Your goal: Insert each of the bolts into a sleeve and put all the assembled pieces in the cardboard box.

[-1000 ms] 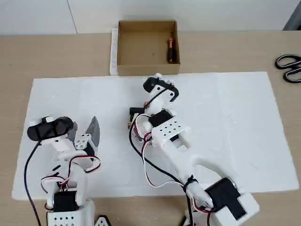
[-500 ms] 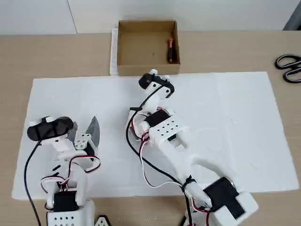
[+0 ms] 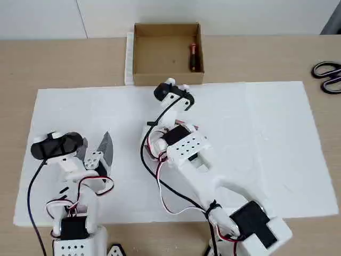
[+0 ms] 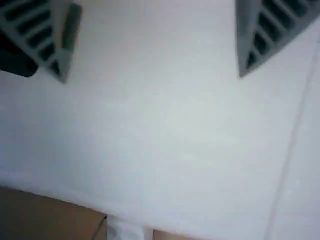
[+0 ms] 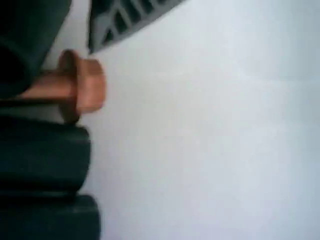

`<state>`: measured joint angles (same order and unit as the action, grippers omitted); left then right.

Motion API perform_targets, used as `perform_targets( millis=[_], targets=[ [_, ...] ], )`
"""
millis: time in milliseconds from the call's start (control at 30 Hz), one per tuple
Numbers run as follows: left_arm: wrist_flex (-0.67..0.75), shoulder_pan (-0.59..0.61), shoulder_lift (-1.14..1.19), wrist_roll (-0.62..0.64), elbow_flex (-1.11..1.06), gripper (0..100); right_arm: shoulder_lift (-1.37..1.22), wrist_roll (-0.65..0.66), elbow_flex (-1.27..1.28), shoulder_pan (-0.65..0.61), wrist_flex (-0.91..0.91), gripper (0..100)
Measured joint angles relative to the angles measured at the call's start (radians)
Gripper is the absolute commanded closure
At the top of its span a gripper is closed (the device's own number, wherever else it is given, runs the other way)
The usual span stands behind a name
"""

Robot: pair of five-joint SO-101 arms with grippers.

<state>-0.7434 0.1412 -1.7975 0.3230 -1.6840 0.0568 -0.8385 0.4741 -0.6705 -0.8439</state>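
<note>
On the table (image 3: 64, 64), cardboard box (image 3: 160, 53) behind the sheet (image 3: 266, 138), assembled piece (image 3: 194, 56) inside along its right wall, scissors (image 3: 329, 76) far right

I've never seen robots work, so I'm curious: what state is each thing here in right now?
Left arm: jaws open, empty.
Right arm: jaws shut on a dark sleeve.
Bolt: lying on the white sheet.
Box: open-topped, one finished piece lying inside.

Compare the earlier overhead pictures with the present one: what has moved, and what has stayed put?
The right arm swung its wrist toward the cardboard box and slightly toward the left arm's side; its wrist view shows an orange bolt. The left gripper, open, and the assembled piece in the box stayed put.
</note>
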Motion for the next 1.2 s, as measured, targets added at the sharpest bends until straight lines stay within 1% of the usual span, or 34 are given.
perform_targets(
  millis=[133, 333, 667, 933, 1200],
  targets=[
    [0.000, 0.000, 0.000, 0.000, 0.000, 79, 0.000, 0.000, 0.000, -0.028, 0.000, 82.3],
    [0.000, 0.000, 0.000, 0.000, 0.000, 79, 0.000, -0.002, 0.000, -0.028, 0.002, 82.3],
    [0.000, 0.000, 0.000, 0.000, 0.000, 79, -0.003, -0.002, 0.000, -0.028, 0.072, 82.3],
    [0.000, 0.000, 0.000, 0.000, 0.000, 79, -0.097, 0.000, 0.000, -0.028, 0.074, 82.3],
    [0.000, 0.000, 0.000, 0.000, 0.000, 79, -0.107, -0.002, 0.000, -0.012, 0.074, 82.3]
  ],
)
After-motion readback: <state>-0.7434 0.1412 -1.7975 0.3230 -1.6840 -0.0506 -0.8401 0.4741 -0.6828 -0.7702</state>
